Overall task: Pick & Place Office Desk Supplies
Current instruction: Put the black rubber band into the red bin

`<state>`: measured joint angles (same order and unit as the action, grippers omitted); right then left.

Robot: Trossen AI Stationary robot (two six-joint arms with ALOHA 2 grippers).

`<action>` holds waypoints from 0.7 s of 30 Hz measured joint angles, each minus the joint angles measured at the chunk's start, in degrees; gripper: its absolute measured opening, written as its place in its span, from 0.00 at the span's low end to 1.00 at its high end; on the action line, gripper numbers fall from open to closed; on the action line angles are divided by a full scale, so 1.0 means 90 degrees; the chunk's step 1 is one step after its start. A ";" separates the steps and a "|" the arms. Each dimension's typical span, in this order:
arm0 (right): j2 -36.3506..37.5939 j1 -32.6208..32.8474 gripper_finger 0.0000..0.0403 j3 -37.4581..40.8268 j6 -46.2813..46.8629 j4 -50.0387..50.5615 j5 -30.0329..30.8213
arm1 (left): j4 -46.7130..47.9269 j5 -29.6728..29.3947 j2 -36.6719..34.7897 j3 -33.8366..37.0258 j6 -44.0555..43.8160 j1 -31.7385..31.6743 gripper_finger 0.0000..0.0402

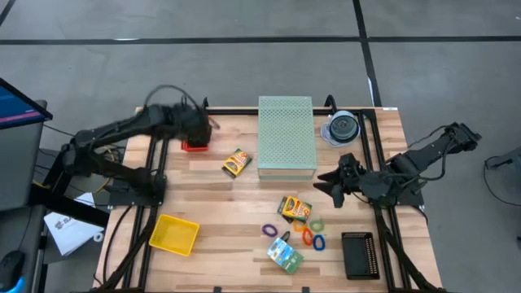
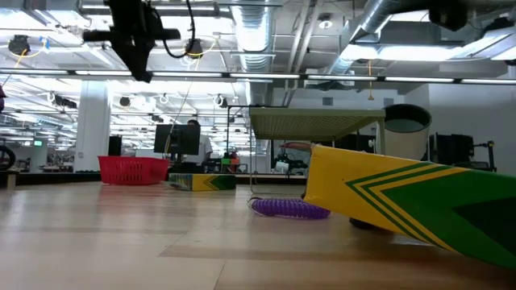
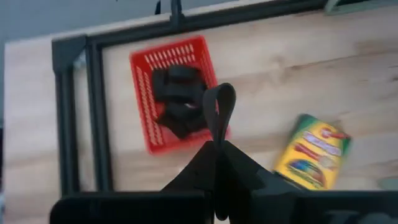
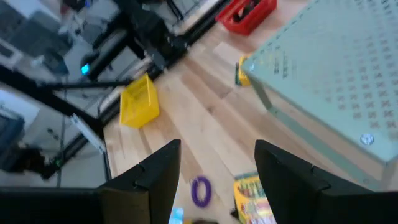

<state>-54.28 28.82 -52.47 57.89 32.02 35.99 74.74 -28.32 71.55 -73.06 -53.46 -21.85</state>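
Black binder clip [image 3: 219,112] hangs from left tool [image 3: 217,155] above red basket [image 3: 177,93].

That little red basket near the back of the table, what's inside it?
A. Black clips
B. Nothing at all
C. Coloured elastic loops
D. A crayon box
A. In the left wrist view the red basket holds a pile of black clips, while the crayon box lies on the wood beside it and the coloured loops sit far off toward the front of the table.
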 joint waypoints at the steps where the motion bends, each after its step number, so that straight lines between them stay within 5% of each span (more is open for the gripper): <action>1: 0.0000 -0.0086 0.50 0.0000 -0.0004 -0.0059 0.0000 | -0.0213 0.0118 0.0034 0.0008 0.0461 -0.0370 0.00; 7: 0.0000 -0.0559 0.50 0.0000 -0.0158 -0.0496 -0.0019 | -0.1892 0.1930 0.0072 0.0904 0.2305 -0.2507 0.00; 10: 0.0000 -0.0744 0.50 0.0000 -0.0155 -0.0572 -0.0019 | -0.2049 0.2258 0.0072 0.1486 0.2711 -0.3163 0.00; 15: -0.0002 -0.0999 0.50 0.0000 -0.0151 -0.0671 -0.0019 | -0.2590 0.3130 0.0053 0.2382 0.3122 -0.3584 0.00; 21: -0.0002 -0.1339 0.50 0.0000 -0.0121 -0.0669 -0.0018 | -0.3475 0.3257 0.0043 0.2947 0.3193 -0.3536 0.01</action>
<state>-54.30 16.77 -52.47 56.80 26.00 35.83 43.47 0.99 71.94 -46.53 -24.72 -53.67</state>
